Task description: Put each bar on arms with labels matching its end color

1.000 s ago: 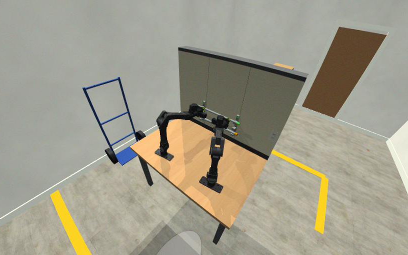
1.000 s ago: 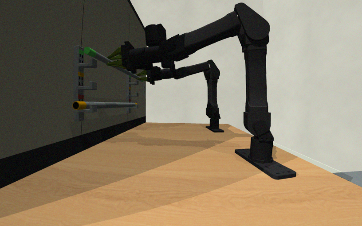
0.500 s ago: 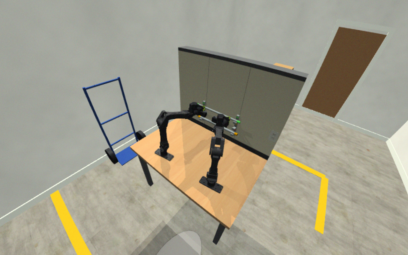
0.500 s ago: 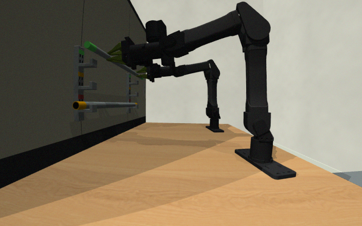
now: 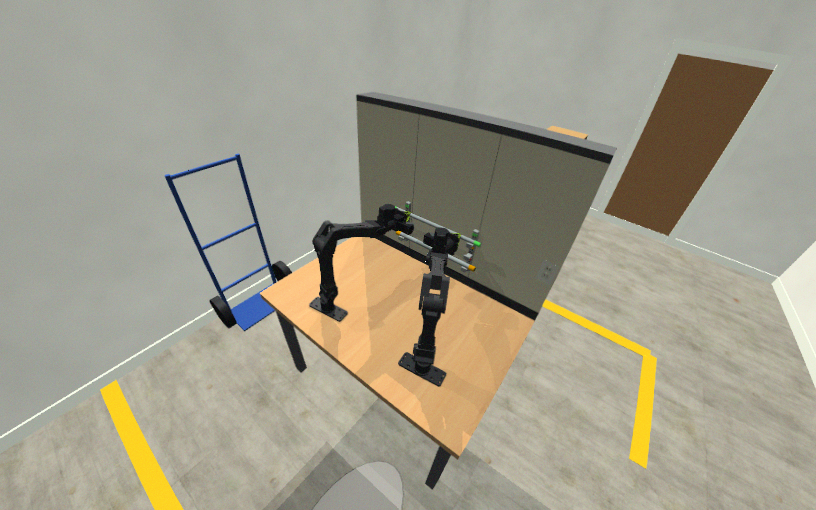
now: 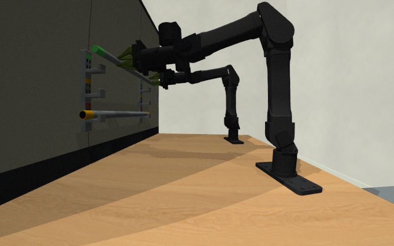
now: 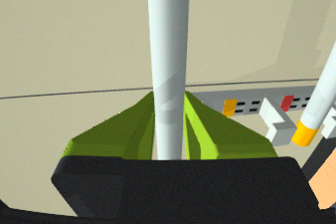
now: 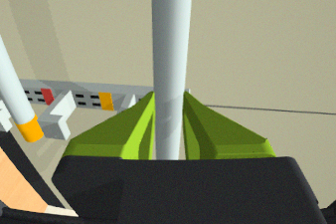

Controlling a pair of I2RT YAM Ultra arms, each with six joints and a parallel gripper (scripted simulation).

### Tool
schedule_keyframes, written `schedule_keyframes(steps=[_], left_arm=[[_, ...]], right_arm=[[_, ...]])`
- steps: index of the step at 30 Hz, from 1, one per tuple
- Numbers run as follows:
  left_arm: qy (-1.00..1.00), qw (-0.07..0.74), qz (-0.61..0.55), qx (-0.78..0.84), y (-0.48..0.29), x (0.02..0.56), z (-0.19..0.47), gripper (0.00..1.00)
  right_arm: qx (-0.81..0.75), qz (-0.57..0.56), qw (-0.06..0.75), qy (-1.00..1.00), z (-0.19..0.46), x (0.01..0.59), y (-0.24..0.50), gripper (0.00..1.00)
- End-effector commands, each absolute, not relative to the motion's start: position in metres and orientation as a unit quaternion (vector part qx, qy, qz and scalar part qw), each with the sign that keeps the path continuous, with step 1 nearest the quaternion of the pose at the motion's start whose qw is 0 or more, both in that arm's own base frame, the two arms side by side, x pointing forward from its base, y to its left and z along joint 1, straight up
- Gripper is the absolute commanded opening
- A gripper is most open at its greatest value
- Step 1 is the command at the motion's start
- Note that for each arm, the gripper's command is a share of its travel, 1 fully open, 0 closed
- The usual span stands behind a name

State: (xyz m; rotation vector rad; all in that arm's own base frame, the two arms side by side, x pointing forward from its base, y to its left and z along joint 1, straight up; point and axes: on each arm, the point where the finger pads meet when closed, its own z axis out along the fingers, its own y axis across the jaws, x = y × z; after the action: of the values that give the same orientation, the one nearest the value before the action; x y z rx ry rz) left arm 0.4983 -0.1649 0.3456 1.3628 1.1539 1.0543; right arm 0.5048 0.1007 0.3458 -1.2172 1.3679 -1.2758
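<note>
The green-ended bar [image 5: 435, 224] [image 6: 134, 72] [image 7: 169, 31] [image 8: 171, 31] is held off the rack, in front of the uprights and higher than the top arms. My left gripper [image 6: 117, 61] [image 7: 169, 99] is shut on it near one end, my right gripper [image 6: 150, 79] [image 8: 168, 99] near the other. The orange-ended bar [image 6: 116, 114] [image 7: 320, 93] [image 8: 14, 93] lies on the bottom pair, under the red labels [image 6: 87, 105] [image 7: 287, 103] [image 8: 47, 96]. The orange labels [image 6: 87, 80] [image 7: 230, 108] [image 8: 106, 101] mark the middle pair, the green label [image 6: 88, 56] the top. Those two pairs hold nothing.
The rack upright [image 6: 83, 61] stands on a tall panel [image 5: 455, 158] behind the table [image 5: 392, 304]. The near top rack arm [image 6: 96, 70] and middle rack arm [image 6: 96, 95] project with raised tips. A blue hand truck [image 5: 249, 310] stands left of the table.
</note>
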Motion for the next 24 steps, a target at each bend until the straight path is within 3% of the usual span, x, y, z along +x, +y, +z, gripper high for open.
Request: schedule_keyframes(steps=[1,24], left_arm=[[0.459,0.539,0.458,0.538,-0.164,0.492,0.383,0.00],[0.459,0.539,0.458,0.538,-0.164,0.492,0.372,0.00]], right_arm=[[-0.465,-0.533,0.464,0.533,0.380,0.499,0.098,0.00],[-0.465,-0.533,0.464,0.533,0.370,0.499,0.098,0.00]])
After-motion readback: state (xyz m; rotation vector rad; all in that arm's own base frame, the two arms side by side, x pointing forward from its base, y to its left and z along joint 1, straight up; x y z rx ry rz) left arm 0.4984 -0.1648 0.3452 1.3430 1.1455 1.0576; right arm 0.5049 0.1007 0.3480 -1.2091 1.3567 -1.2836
